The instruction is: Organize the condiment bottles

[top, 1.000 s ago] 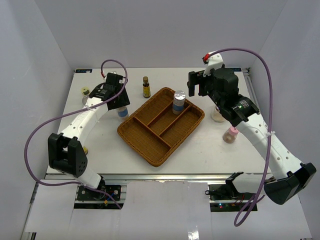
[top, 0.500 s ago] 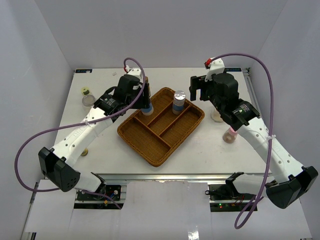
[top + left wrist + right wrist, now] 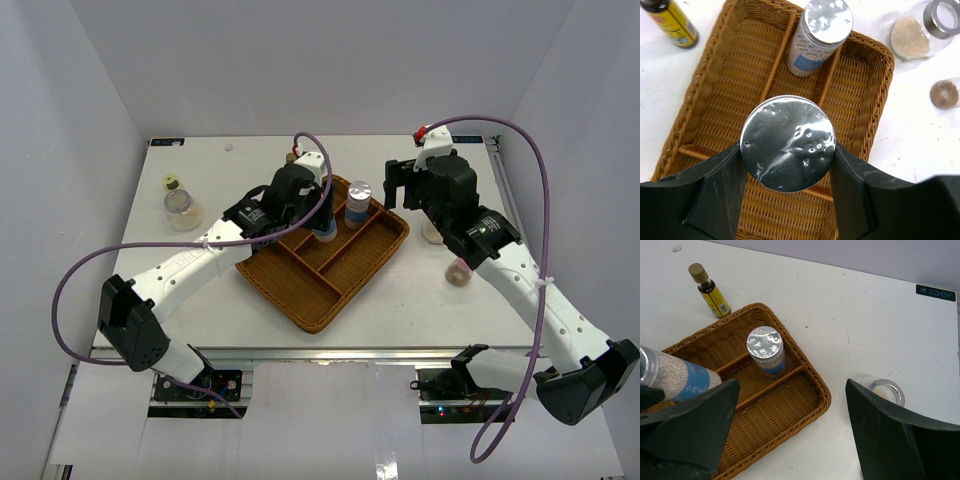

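We hold a silver-capped, blue-labelled cylinder (image 3: 787,143) clamped in our left jaws, cap up, directly above the brown woven divided tray (image 3: 880,90). Its twin cylinder (image 3: 820,37) stands inside, just beyond. Our right jaws hang wide apart, empty, farther off.

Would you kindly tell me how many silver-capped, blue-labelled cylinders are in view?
2. One cylinder stands inside the woven tray near its far end; the other cylinder is held in the left gripper over the tray. The arms could hide more.
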Tool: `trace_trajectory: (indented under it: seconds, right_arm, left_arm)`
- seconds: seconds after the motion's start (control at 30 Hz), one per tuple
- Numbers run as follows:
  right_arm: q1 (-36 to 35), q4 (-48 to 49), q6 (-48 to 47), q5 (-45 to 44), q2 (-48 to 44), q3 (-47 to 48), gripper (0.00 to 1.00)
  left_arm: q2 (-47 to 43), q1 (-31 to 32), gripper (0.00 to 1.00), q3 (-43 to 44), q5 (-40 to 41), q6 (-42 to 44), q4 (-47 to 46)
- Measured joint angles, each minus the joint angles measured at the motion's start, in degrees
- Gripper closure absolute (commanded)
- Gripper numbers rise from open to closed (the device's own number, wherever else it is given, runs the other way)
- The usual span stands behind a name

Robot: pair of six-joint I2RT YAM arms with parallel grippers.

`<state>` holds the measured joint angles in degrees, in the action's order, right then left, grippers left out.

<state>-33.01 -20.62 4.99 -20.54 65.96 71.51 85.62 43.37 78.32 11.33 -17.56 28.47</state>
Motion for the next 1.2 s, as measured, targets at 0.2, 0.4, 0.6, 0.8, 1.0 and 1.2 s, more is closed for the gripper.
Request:
trace_trajectory:
  seconds: [0.2, 0.4, 0.6, 0.8, 1.0, 1.2]
  right_arm:
    - [0.00, -0.08, -0.02, -0.59, -0.98, -0.20, 0.07]
    - [0.00, -0.05, -0.04, -1.26, -3.07, -1.22, 0.07]
    - [0.06, -0.09, -0.25, -1.79, -3.61, -2.31, 0.07]
    - [0.31, -0.22, -0.58, -1.93, -3.81, -3.23, 0.08]
    - [0.47, -0.33, -0.68, -2.29, -4.14, -3.94, 0.08]
    - [0.89, -0.32, -0.62, -2.66, -4.31, -4.18, 0.08]
  left_arm:
    - [2.75, 0.75, 1.00, -1.55, 0.00, 1.17, -2.50]
    - [4.44, 0.77, 1.00, -4.07, 0.27, 1.65, -5.06]
    - [4.92, 0.96, 0.92, -8.68, 0.39, 2.18, -8.62]
    - [6.90, 0.96, 0.45, -8.98, 0.38, 2.11, -10.36]
    - [7.49, 0.96, 0.05, -8.81, 0.68, 1.81, -11.01]
    - [7.72, 1.01, 0.02, -6.91, 2.42, 0.93, -9.45]
